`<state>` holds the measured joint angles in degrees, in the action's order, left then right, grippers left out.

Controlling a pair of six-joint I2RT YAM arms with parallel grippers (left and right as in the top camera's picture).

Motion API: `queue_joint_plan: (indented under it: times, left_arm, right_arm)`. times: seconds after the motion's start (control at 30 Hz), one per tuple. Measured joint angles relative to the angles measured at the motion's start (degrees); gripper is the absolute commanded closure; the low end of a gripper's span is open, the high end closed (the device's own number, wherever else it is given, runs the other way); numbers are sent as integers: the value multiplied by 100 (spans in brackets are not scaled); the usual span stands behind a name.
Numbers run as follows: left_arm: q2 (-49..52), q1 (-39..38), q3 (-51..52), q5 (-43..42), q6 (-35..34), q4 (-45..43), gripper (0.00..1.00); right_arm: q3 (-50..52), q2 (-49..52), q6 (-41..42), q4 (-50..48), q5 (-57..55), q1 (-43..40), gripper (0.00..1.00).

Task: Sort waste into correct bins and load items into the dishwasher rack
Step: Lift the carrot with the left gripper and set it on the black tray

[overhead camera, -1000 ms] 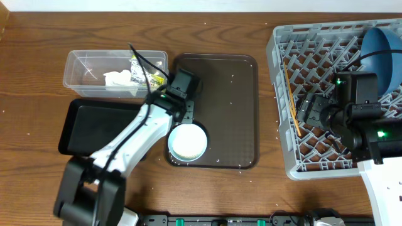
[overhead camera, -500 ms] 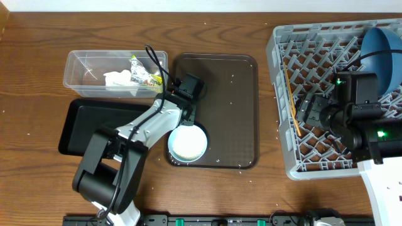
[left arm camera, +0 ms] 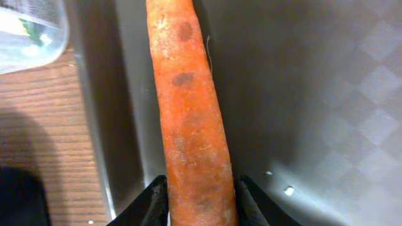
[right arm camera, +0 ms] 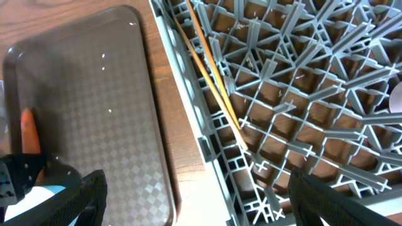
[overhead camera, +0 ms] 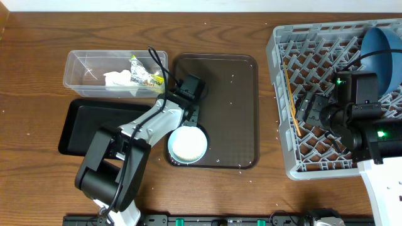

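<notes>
The rack (overhead camera: 276, 44) holds plate (overhead camera: 383, 53) and chopsticks (overhead camera: 291, 94); left hand (left arm camera: 200, 188) grips carrot (left arm camera: 188, 107) at tray (overhead camera: 232, 94), right hand (right arm camera: 198, 194) open; bowl (overhead camera: 187, 143) pending.

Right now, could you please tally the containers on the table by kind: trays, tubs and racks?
Trays: 2, the black tray and the brown serving tray
Tubs: 1, the clear tub
Racks: 1, the grey dishwasher rack
Total: 4
</notes>
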<state>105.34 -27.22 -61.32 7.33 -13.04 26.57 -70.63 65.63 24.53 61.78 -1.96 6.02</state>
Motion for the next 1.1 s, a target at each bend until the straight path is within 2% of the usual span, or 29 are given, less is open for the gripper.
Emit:
queue_joint_plan:
  times: [0.2,0.5,0.7,0.83,0.97,1.1]
  left_arm:
    - [-216,-2,-22,-131,0,107,66]
    - [-1939,-22,-131,-160,-2,160,66]
    - [-2555,11,-153,26,-59,540,64]
    - [-2472,26,-153,90,61,586,58]
    - [-1928,13,-153,114,149,579,48]
    - [-1099,15,-151,127,151,345,47]
  right_arm:
    - [0,0,2,-33,0,0,14]
    - [0,0,0,-74,0,0,14]
    - [0,0,0,-74,0,0,15]
    - [0,0,0,-136,0,0,14]
    - [0,0,0,-144,0,0,14]
    - [0,0,0,-72,2,0,14]
